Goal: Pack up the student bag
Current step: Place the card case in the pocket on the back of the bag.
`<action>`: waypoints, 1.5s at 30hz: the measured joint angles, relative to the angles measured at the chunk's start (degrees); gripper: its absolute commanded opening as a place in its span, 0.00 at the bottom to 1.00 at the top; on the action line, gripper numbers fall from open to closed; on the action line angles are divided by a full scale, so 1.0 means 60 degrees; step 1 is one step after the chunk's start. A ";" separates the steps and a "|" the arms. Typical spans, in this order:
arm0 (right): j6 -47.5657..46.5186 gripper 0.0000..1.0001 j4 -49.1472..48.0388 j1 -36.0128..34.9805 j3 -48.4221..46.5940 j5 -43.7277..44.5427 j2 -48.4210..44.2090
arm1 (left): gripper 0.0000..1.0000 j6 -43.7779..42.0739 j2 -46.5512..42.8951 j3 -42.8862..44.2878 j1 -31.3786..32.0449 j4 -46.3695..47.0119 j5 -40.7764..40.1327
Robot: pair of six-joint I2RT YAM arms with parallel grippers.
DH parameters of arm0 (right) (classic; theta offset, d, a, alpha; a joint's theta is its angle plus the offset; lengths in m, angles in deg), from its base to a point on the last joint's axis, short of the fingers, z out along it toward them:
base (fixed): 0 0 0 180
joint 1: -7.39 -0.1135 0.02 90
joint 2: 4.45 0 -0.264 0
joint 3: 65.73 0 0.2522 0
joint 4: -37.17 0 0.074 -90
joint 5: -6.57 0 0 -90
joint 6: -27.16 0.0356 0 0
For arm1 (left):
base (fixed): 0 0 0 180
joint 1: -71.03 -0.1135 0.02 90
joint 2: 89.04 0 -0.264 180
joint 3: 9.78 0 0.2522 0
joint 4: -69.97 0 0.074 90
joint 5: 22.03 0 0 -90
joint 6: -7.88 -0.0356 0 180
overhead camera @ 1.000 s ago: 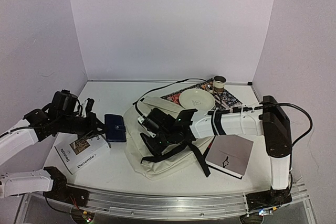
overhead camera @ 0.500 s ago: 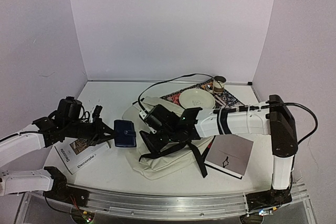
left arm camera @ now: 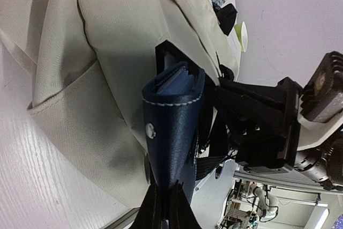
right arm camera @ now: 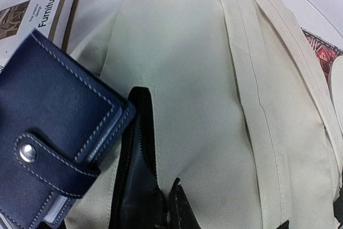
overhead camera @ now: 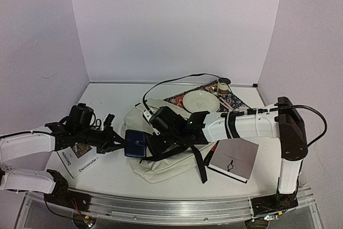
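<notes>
Navy leather wallet [right arm camera: 53, 127], pinched in my left gripper [left arm camera: 166, 210]: now arrived at cream fabric student bag's [right arm camera: 198, 79] mouth, just beyond my rim-clamping right gripper [right arm camera: 170, 207]; ready to insert.

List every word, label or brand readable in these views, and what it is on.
"Decorate": edge of the magazine, top view.
"Furniture": the magazine's cover, right wrist view; the smaller print above it is too blurred.
Grey booklet: small dark mark, unreadable.
Wallet, student bag: no text visible.
</notes>
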 measured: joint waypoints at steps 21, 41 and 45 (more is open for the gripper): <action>0.0005 0.00 -0.0743 0.0002 0.0312 -0.0625 -0.0104 | 0.00 -0.0030 0.1248 -0.0161 0.0794 0.1282 0.0022; 0.0892 0.00 -0.1500 0.0150 0.0672 -0.1216 -0.0398 | 0.00 0.1578 0.1083 -0.0225 0.1151 0.2069 -0.1474; 0.1236 0.00 -0.1562 0.0171 0.0672 -0.1314 -0.0398 | 0.00 0.1879 0.1090 -0.0225 0.1487 0.2167 -0.2095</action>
